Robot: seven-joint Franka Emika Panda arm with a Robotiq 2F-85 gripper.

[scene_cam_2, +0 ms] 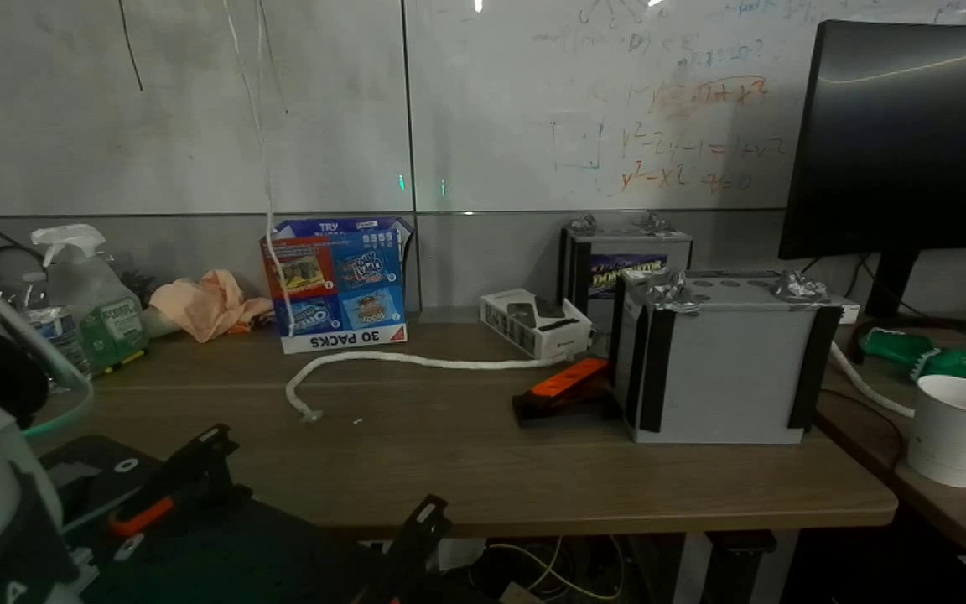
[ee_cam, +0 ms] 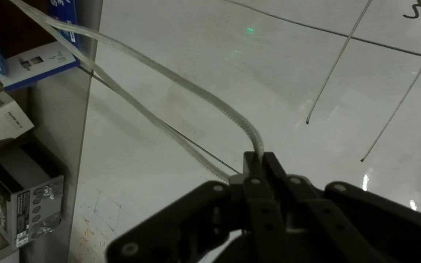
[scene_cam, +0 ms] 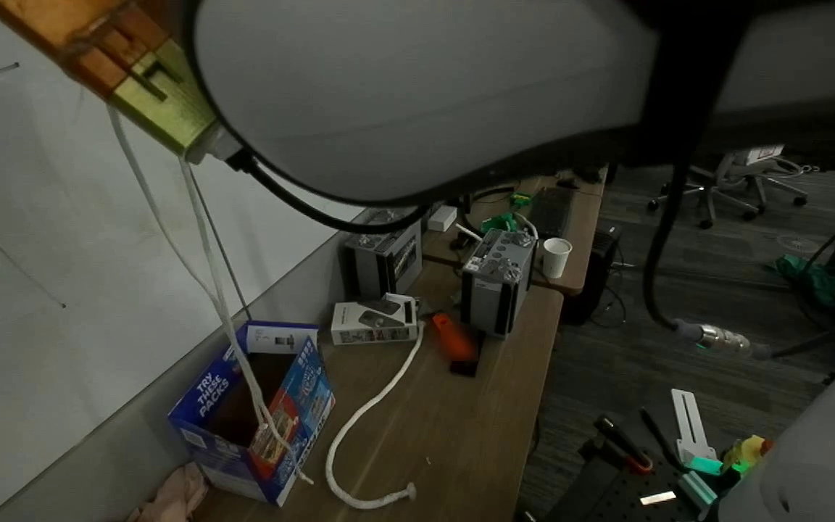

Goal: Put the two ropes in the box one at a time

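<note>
Rope (ee_cam: pixel 196 90) in gripper (ee_cam: pixel 259 160), box (scene_cam_2: pixel 339 283) reading "30 PACKS"

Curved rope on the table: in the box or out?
Out: in both exterior views the rope lies on the table, with none of its visible length reaching into the box.

In an exterior view: box (scene_cam_2: pixel 334 289) stands on table (scene_cam_2: pixel 483 453) | cloth (scene_cam_2: pixel 208 306) lies left | one rope (scene_cam_2: pixel 449 364) lies before box

Dangling a white rope (scene_cam: pixel 226 315) in two strands before the open blue box (scene_cam: pixel 312 395); beside that, on the counter (scene_cam: pixel 464 435), with a second rope (scene_cam: pixel 331 460) curved toward a white carton (scene_cam: pixel 375 326).
</note>
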